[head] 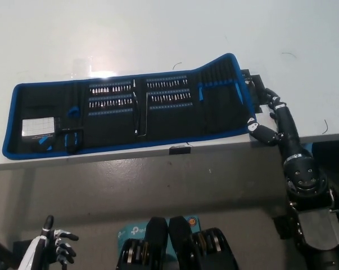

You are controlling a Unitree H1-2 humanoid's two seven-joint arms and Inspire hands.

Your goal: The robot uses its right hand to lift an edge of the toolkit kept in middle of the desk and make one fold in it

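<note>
The toolkit (130, 112) lies unrolled across the white desk (158, 39), a long black pouch with a blue border, rows of bits in its middle and a white card at its left end. Its right end curls up slightly. My black right hand (270, 121) is at that right edge, fingers apart, one tip near the lower right corner and another by the black flap (254, 87) beyond the border. It holds nothing. My white left hand (54, 244) rests low at the lower left, below the desk, fingers loosely spread.
The desk's front edge (158, 154) runs just below the toolkit, with grey floor beneath. A small blue box (130, 229) lies on the floor at the bottom middle. A black bracket (180, 149) sits on the desk edge.
</note>
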